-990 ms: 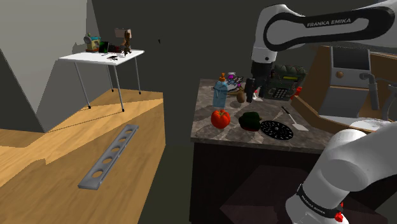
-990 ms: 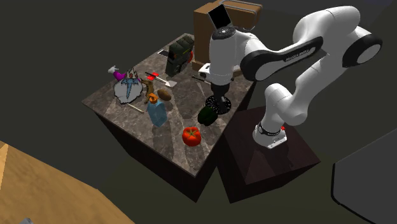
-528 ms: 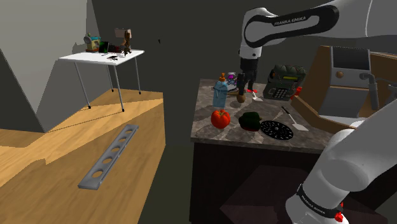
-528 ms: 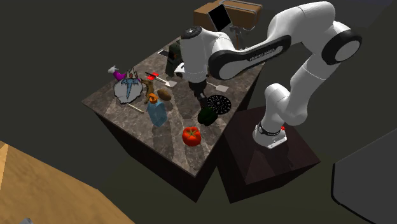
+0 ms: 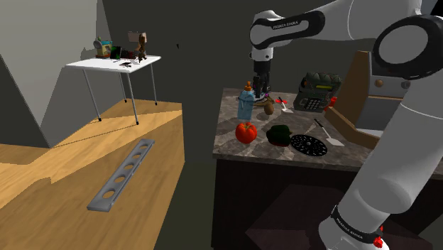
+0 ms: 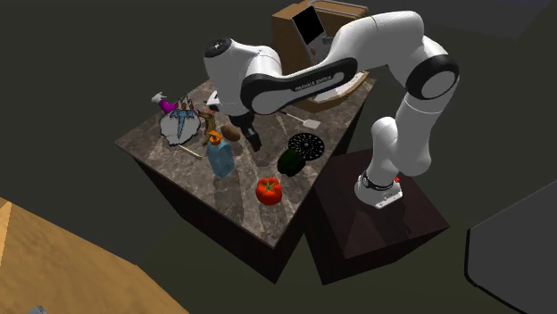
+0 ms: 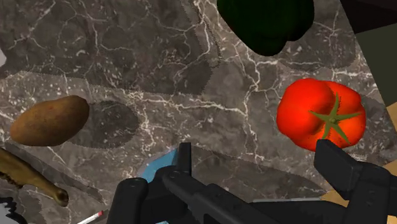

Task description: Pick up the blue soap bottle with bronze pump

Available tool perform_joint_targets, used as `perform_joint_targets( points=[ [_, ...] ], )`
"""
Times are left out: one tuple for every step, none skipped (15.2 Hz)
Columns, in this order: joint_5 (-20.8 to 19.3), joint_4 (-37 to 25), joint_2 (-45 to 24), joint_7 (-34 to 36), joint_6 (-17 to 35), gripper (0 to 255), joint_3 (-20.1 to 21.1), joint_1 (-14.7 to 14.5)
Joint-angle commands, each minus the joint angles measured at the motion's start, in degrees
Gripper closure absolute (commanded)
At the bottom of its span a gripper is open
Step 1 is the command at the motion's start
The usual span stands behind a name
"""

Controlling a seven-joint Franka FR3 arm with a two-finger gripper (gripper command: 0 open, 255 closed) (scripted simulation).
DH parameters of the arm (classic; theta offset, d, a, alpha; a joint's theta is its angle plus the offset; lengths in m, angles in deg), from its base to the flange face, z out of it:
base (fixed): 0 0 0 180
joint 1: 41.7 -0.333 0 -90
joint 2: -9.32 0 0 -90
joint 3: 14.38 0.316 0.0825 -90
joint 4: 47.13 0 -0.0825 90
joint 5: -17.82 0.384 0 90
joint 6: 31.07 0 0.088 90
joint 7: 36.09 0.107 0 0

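Observation:
The blue soap bottle (image 5: 245, 106) with a bronze pump stands upright near the marble counter's (image 5: 228, 140) left edge in the shoulder view. My gripper (image 5: 263, 90) hangs above the counter just to the right of the pump, off to one side of a brown potato (image 5: 268, 109). In the second exterior view the gripper (image 6: 253, 142) is right of the bottle (image 6: 220, 160) and apart from it. In the wrist view my gripper (image 7: 257, 159) is open with nothing between its fingers; a sliver of the blue bottle (image 7: 158, 167) shows beside one finger.
A red tomato (image 5: 246, 132), a dark green pepper (image 5: 279, 134) and a black round trivet (image 5: 309, 145) lie on the counter's near side. A spatula (image 5: 326, 133) and a dark boxy device (image 5: 316, 91) sit further right. A white table (image 5: 113, 64) stands far off.
The arm has swung toward the shoulder view's left, carrying the gripper from above the pepper and trivet to beside the bottle's pump. The bottle and the other things have not moved.

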Motion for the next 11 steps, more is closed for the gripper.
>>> perform_joint_targets(
  points=[
    [0.4, -5.5, -5.3, -3.5, -0.7, 0, -0.3, 0.4],
    [0.6, -8.8, -8.0, -5.1, -1.5, 0, -0.4, 0.7],
    [0.9, -12.3, -10.8, -6.6, -2.4, 0, -0.3, 0.9],
    [1.1, -16.0, -13.6, -8.2, -3.5, 0, -0.2, 1.3],
    [1.3, -19.8, -16.5, -9.6, -4.6, 0, -0.1, 1.6],
    [1.5, -24.0, -19.6, -11.1, -5.9, 0, 0.0, 2.0],
    [1.7, -28.6, -22.8, -12.5, -7.4, 0, 0.2, 2.4],
    [1.9, -33.6, -26.3, -13.8, -9.1, 0, 0.4, 2.9],
    [2.1, -39.2, -30.1, -15.2, -11.2, 0, 0.7, 3.4],
    [2.3, -45.9, -34.4, -16.5, -13.7, 0, 0.9, 4.0],
    [2.4, -48.5, -35.9, -17.0, -14.7, 0, 1.0, 4.2]
  ],
)
